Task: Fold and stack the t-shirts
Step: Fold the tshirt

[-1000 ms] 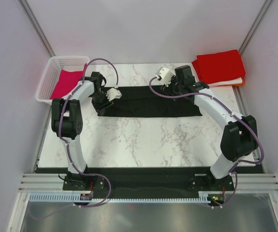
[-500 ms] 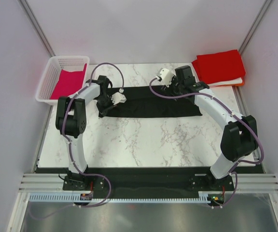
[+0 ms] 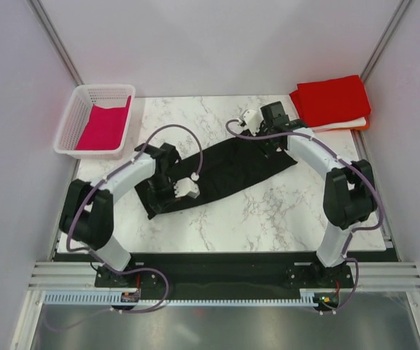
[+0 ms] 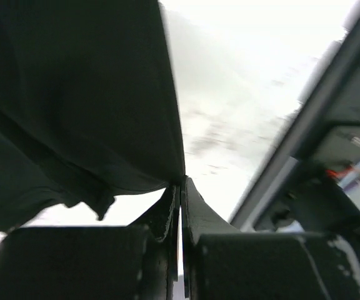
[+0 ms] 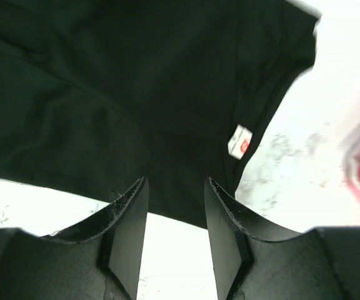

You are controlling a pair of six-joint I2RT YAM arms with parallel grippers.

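Observation:
A black t-shirt (image 3: pixel 228 169), folded into a long strip, lies slanted across the marble table from near left to far right. My left gripper (image 3: pixel 157 200) is shut on the strip's near-left corner; in the left wrist view the cloth (image 4: pixel 74 94) hangs from the closed fingertips of that gripper (image 4: pixel 181 184). My right gripper (image 3: pixel 271 144) hovers over the strip's far-right end. It (image 5: pixel 175 187) stands open with nothing between its fingers, just short of the cloth's edge (image 5: pixel 136 75) and its pale neck label (image 5: pixel 240 140).
A folded red t-shirt (image 3: pixel 332 100) tops a stack at the far right corner, with white and orange edges (image 3: pixel 350 124) beneath. At the far left, a white lattice basket (image 3: pixel 70 120) holds a magenta t-shirt (image 3: pixel 104 127). Grey walls enclose the table.
My left gripper closed on the black t-shirt's left end and pulled it toward the near edge, turning the strip from level to slanted. The right gripper sank lower over the right end.

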